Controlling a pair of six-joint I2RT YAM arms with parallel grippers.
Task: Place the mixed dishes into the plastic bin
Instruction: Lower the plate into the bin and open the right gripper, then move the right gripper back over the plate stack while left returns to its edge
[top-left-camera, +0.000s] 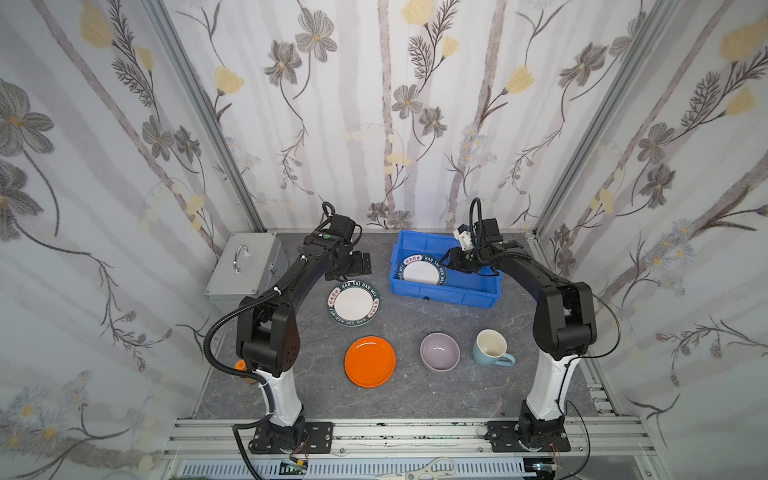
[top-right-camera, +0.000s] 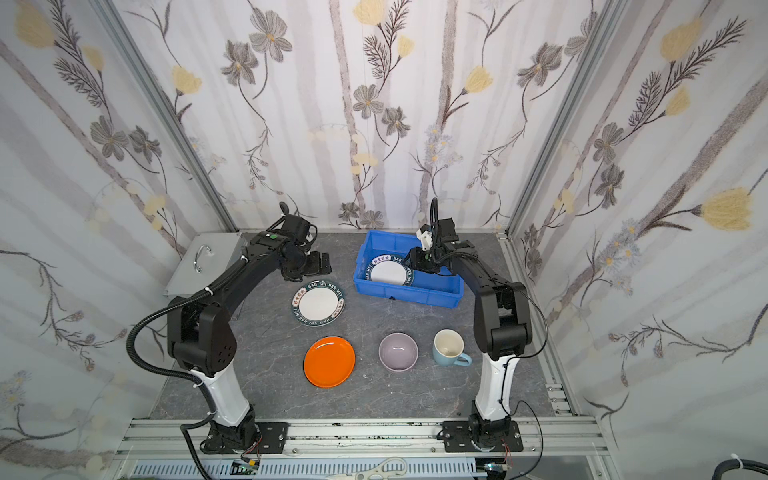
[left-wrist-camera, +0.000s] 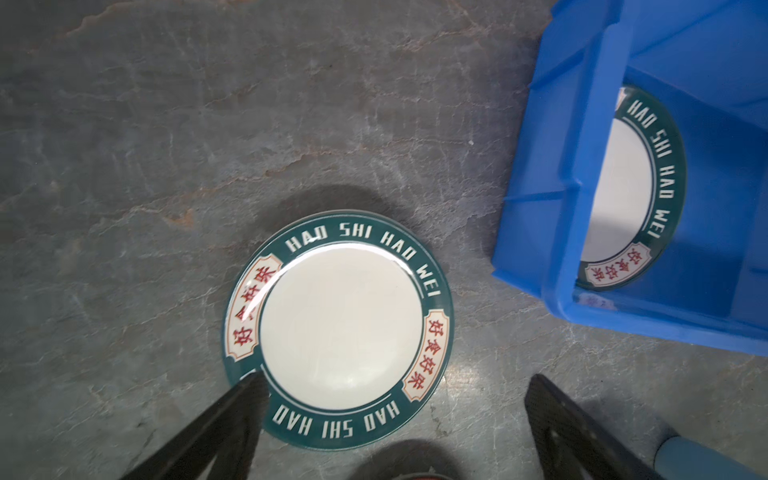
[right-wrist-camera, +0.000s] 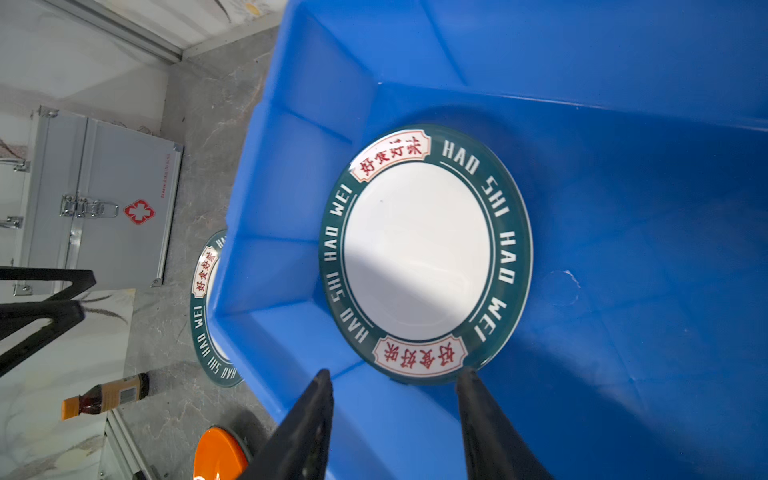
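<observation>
The blue plastic bin (top-left-camera: 444, 291) stands at the back right. A white plate with a dark-green lettered rim (right-wrist-camera: 419, 249) lies inside its left end. My right gripper (right-wrist-camera: 395, 371) hangs over the bin, open, with its fingertips at that plate's edge and nothing between them. A second lettered plate (left-wrist-camera: 338, 328) rests on the table left of the bin. My left gripper (left-wrist-camera: 395, 377) hovers wide open above its far edge. Along the front lie an orange plate (top-left-camera: 370, 361), a lilac bowl (top-left-camera: 439, 351) and a pale-blue mug (top-left-camera: 491, 347).
A silver metal case (top-left-camera: 245, 266) with a handle sits at the back left. A small brown bottle with an orange cap (right-wrist-camera: 104, 395) lies by the left arm's base. Floral walls close in three sides. Scissors (top-left-camera: 424, 469) lie below the front rail.
</observation>
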